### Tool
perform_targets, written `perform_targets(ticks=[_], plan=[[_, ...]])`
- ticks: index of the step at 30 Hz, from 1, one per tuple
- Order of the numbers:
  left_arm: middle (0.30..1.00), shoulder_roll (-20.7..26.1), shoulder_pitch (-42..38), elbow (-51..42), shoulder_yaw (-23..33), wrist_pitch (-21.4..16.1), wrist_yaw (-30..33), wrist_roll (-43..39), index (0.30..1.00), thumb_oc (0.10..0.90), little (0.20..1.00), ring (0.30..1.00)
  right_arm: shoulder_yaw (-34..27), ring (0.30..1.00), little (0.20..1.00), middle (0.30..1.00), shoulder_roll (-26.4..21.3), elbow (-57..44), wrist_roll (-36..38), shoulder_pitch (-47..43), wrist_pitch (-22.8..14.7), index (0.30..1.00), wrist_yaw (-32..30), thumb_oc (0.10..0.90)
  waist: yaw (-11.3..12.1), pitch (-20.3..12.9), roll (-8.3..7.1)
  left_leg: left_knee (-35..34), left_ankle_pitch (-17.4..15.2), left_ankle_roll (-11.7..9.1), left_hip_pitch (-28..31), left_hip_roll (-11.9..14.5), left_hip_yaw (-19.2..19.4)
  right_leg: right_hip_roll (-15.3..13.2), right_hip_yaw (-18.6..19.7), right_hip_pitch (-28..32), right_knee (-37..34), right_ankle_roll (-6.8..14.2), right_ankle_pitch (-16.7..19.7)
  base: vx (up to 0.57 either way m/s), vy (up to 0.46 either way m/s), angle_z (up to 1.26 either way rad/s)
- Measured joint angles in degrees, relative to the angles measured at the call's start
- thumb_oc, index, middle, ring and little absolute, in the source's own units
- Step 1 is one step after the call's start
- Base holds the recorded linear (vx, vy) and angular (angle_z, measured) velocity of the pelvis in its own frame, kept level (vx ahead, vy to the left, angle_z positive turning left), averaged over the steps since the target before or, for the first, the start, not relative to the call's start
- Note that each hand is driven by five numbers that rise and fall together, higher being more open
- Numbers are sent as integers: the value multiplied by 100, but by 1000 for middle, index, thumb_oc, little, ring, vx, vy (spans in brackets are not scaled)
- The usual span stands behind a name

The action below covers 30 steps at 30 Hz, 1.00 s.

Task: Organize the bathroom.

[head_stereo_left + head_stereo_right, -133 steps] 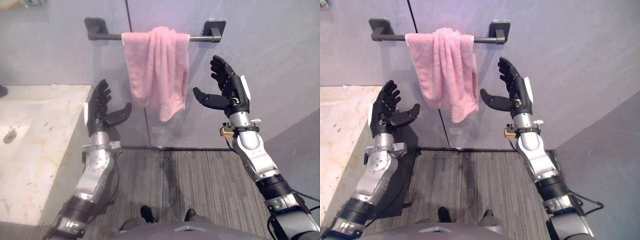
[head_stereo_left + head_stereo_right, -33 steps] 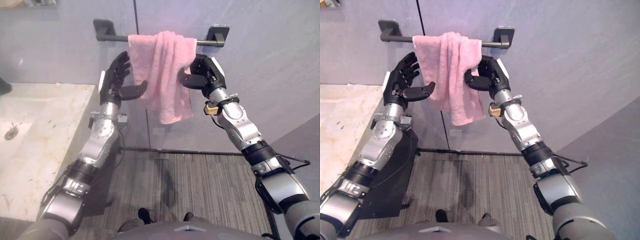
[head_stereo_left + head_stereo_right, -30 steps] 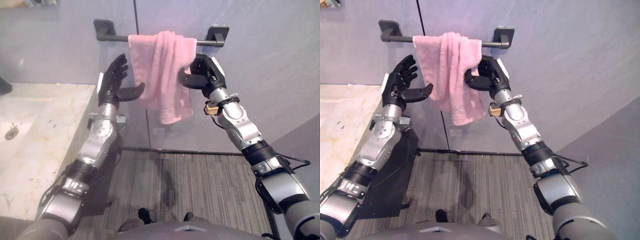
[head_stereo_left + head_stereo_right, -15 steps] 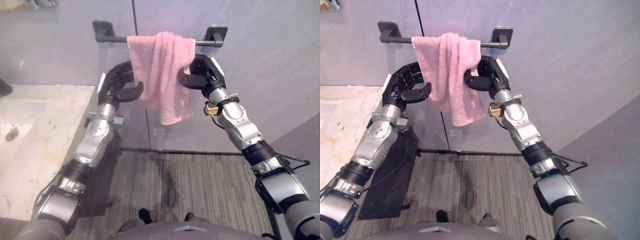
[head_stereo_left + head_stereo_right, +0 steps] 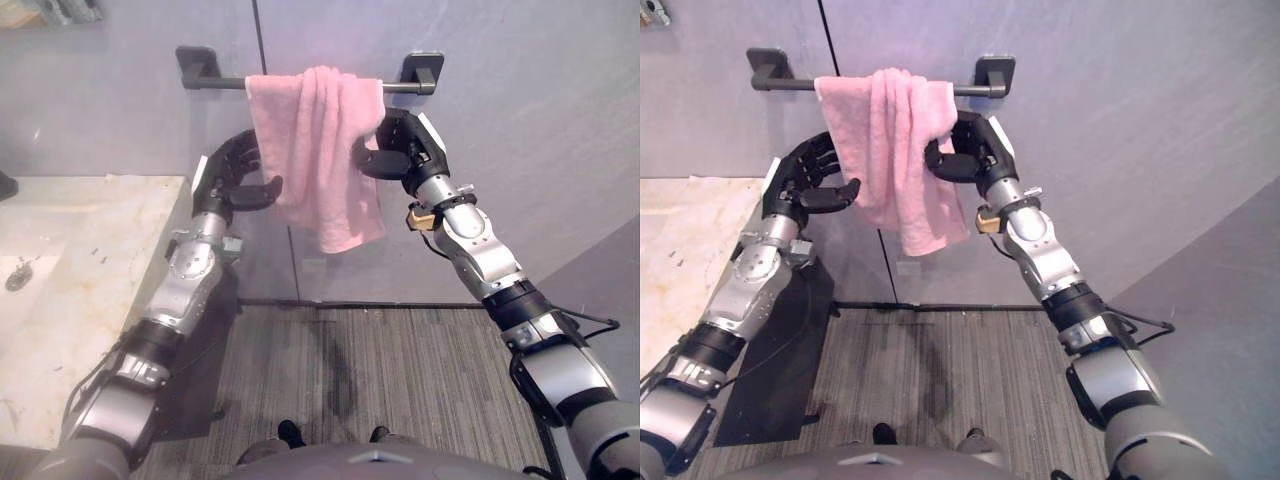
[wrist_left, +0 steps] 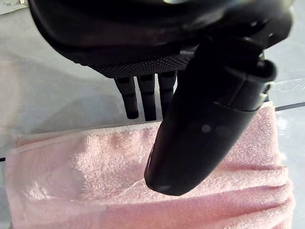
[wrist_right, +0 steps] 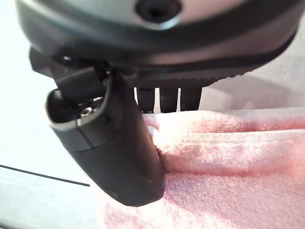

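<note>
A pink towel (image 5: 320,150) hangs bunched over a black towel bar (image 5: 215,84) on the grey wall. My left hand (image 5: 228,172) is at the towel's left edge. Its fingers are just starting to close and its thumb (image 6: 200,129) lies on the front of the cloth (image 6: 71,181). At the towel's right edge, just under the bar, my right hand (image 5: 400,150) is shut on the cloth. Its fingers pass behind the towel (image 7: 238,162) and its thumb (image 7: 119,157) presses into the front.
A pale stone counter (image 5: 70,300) with a sink drain (image 5: 20,272) stands at the left, close to my left arm. A striped grey floor (image 5: 400,370) runs below the wall. Small items sit on a shelf (image 5: 50,12) at the top left.
Both hands rose from below to the towel's two edges. My right hand closed on the right edge. In the last second my left hand's fingers started to close at the left edge.
</note>
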Motion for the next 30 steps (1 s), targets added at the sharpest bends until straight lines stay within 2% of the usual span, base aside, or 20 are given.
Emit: perform_targets(ticks=[10, 16, 22, 30], plan=[[300, 105, -3, -1, 82, -44, 110, 27, 300, 400, 300, 300, -3, 300, 300, 300, 4, -44, -2, 12, 0, 300, 1, 400, -58, 0, 0, 0, -1, 0, 6, -1, 8, 0, 9, -1, 3, 0, 0, 0, 0, 0], [300, 100, 0, 7, 135, -175, 647, 46, 300, 400, 300, 300, -62, 300, 300, 300, 84, -71, 0, 111, -17, 300, -91, 400, -86, 0, 0, -1, -2, 0, 7, -1, 9, -1, 8, -1, 5, 0, 0, 0, 0, 0], [300, -757, 266, -27, 619, -670, 1741, 60, 300, 400, 300, 300, -350, 300, 300, 300, 777, -361, 0, 728, -405, 300, -863, 400, -67, -1, -1, -1, -20, -2, 16, -1, 3, -2, 14, 2, 15, 0, 0, -5, 2, 0], [300, -1147, 497, -80, 621, -751, 2277, 64, 300, 400, 300, 300, -413, 300, 300, 300, 1314, -462, 21, 1086, -729, 300, -1726, 400, -58, -1, -3, -1, -52, 27, 86, 0, 0, -35, 36, -4, 171, 1, -1, -1, 2, 0]])
